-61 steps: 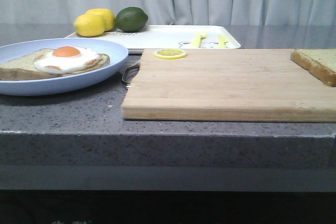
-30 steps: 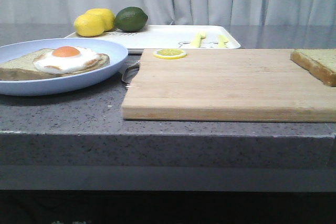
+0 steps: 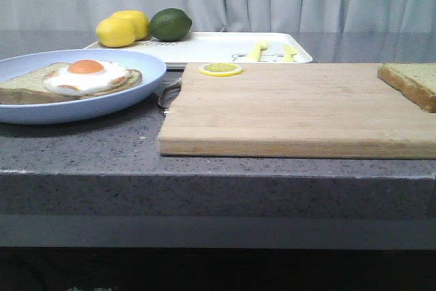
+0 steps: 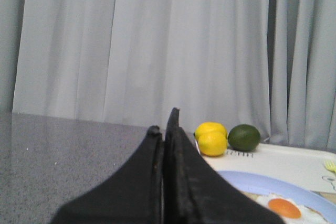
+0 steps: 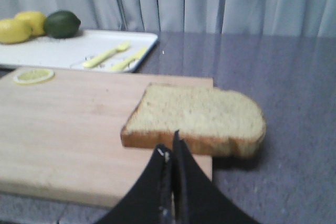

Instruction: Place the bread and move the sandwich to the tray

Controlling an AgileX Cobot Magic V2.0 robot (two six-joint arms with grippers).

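bread (image 5: 197, 116) lying at cutting board's (image 3: 286, 107) right end, overhanging its edge | sandwich (image 3: 71, 80) sitting on blue plate (image 3: 136, 66) | tray (image 3: 218, 47) lying behind | right gripper (image 5: 170, 153) pinched closed near bread | left gripper (image 4: 164, 132) closed, holding nothing

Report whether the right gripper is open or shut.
Shut and empty. In the right wrist view the right gripper has its two black fingers pressed together, nothing between them, just short of the bread lying on the cutting board.
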